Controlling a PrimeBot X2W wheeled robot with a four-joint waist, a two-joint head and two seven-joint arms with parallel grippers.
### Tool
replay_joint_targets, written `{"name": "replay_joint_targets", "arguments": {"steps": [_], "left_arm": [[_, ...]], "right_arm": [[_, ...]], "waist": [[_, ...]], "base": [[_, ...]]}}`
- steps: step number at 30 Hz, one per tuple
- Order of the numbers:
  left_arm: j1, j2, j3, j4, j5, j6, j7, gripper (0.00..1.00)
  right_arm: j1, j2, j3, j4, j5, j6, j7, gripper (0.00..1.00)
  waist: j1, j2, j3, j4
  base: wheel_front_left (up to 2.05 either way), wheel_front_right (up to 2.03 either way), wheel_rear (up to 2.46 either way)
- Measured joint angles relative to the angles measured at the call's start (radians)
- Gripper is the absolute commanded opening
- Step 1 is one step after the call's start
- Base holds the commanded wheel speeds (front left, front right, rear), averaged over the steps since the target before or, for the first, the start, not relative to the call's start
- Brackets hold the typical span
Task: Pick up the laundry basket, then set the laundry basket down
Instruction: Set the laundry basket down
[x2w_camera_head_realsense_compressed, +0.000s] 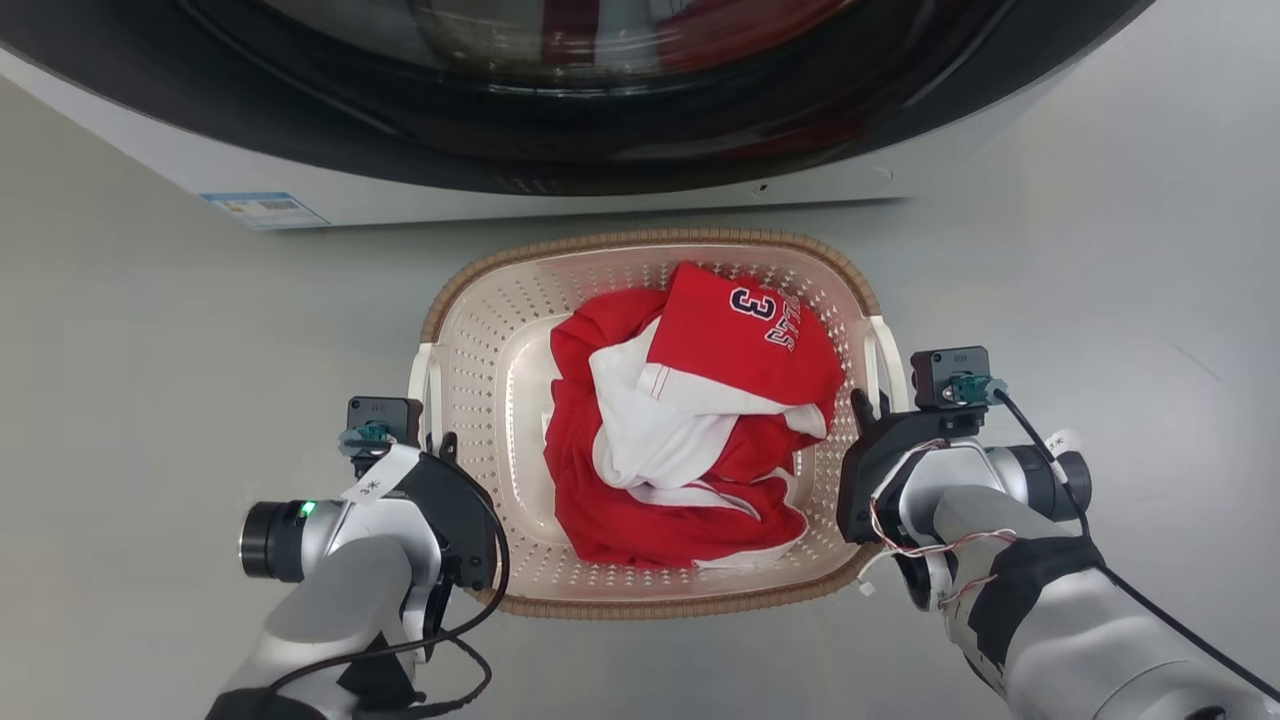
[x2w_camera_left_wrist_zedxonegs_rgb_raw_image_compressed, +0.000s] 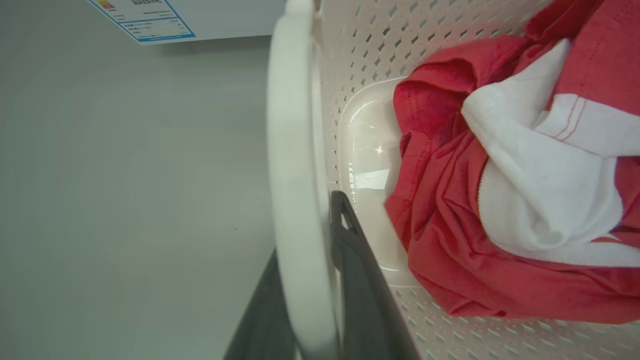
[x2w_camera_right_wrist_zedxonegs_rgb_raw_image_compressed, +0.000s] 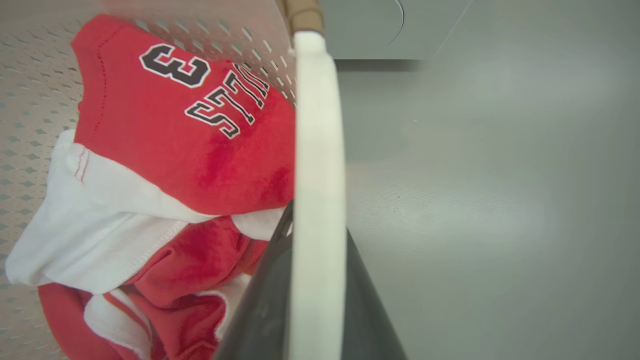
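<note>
The cream perforated laundry basket (x2w_camera_head_realsense_compressed: 650, 240) with its brown woven rim sits in front of me, holding a red and white jersey (x2w_camera_head_realsense_compressed: 700, 420) marked with a 3. My left gripper (x2w_camera_head_realsense_compressed: 440, 442) is at the basket's left white loop handle (x2w_camera_head_realsense_compressed: 422, 385). In the left wrist view that handle (x2w_camera_left_wrist_zedxonegs_rgb_raw_image_compressed: 292, 150) runs between the two dark fingers (x2w_camera_left_wrist_zedxonegs_rgb_raw_image_compressed: 350, 250), which press on it. My right gripper (x2w_camera_head_realsense_compressed: 868, 405) is at the right handle (x2w_camera_head_realsense_compressed: 890, 360). In the right wrist view the handle (x2w_camera_right_wrist_zedxonegs_rgb_raw_image_compressed: 317, 125) is clamped between the fingers (x2w_camera_right_wrist_zedxonegs_rgb_raw_image_compressed: 270, 300). I cannot tell whether the basket is off the floor.
A white front-loading washer (x2w_camera_head_realsense_compressed: 600, 190) with a dark round door stands right behind the basket, a blue-edged label (x2w_camera_head_realsense_compressed: 262, 208) on its lower left. Grey floor (x2w_camera_head_realsense_compressed: 150, 400) lies open to both sides and in front of the basket.
</note>
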Motion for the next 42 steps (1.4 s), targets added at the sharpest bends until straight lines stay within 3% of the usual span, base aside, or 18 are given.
{"name": "replay_joint_targets", "arguments": {"steps": [19, 42], "left_arm": [[-0.157, -0.005, 0.014, -0.006, 0.03, 0.009, -0.045, 0.0], [-0.213, -0.011, 0.008, 0.035, 0.051, 0.008, -0.092, 0.0]], "right_arm": [[-0.169, -0.009, -0.006, 0.054, -0.032, 0.01, -0.064, 0.0], [-0.206, -0.004, 0.005, 0.086, -0.038, 0.028, -0.104, 0.0]], "waist": [[0.0, 0.0, 0.275, 0.023], [-0.0002, -0.0002, 0.327, 0.048]], "base": [[0.0, 0.0, 0.0], [0.0, 0.0, 0.0]]}}
